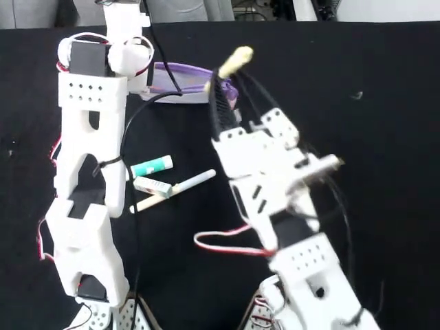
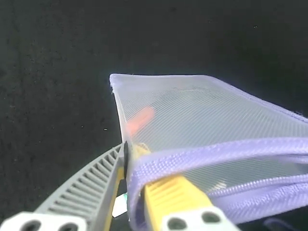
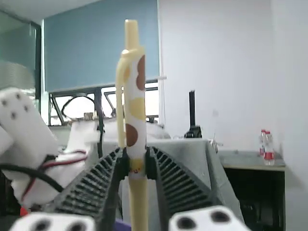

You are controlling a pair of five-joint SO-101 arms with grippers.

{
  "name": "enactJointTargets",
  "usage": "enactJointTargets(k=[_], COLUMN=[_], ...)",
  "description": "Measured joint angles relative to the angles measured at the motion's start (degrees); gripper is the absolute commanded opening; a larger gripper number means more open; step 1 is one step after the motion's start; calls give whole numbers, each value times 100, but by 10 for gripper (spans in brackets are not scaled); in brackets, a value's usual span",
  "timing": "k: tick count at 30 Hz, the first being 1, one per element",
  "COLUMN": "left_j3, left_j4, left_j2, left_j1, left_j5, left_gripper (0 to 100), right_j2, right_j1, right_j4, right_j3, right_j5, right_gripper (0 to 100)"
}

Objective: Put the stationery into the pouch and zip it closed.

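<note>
I read the right gripper (image 3: 136,162) as clamped on the spotted pen (image 3: 135,91), which stands upright by the right end of the pouch (image 2: 202,120). The left gripper (image 2: 129,156) is pinched on the pouch's zipper edge, at the far side of the table (image 1: 385,103).

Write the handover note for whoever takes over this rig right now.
Tools: left tool shut on the pouch at its open zipper edge; right tool shut on the spotted pen, raised beside the pouch.
Done: an orange item seems to be inside.
Left: put in the pen, then the teal tube, white block and white stick lying on the table; zip closed.
</note>
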Motion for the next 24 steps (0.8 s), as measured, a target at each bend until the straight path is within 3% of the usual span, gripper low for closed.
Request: enactJointTargets(k=[13, 24], left_j3=[-26, -26], left_j4=[0, 0], left_j2=[62, 97], left_j1=[0, -9], left_j5=[-18, -26], left_gripper=[28, 28], right_j2=[2330, 3341], right_j1=[79, 88], right_j4=[-1565, -1749], right_j3=[-176, -264], right_j5=[-9, -18], right_gripper=[11, 19])
